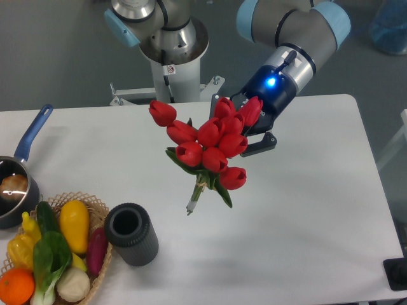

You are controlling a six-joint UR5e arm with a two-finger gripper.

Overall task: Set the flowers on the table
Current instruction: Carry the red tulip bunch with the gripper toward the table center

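Hand [254, 136] mostly hidden behind the flowers [213, 141]; seems closed on the bunch, though fingers can't be made out clearly. Tulips hang in the air above the counter [305, 210], heads up toward the arm, stems pointing down-left. Dark cylinder [131, 234] w/ open top stands beside the basket [95, 210] of veg at front left. Pot [16, 184] w/ blue handle at left edge.

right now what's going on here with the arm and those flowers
The robot arm's gripper is carrying a bunch of red tulips above the white table. The blooms hide the fingers, so the grip itself can't be seen. The stems point down and look clear of the tabletop, so the flowers aren't set down yet. On the left sit a dark cylinder, a wicker basket of vegetables and fruit, and a blue-handled pot.
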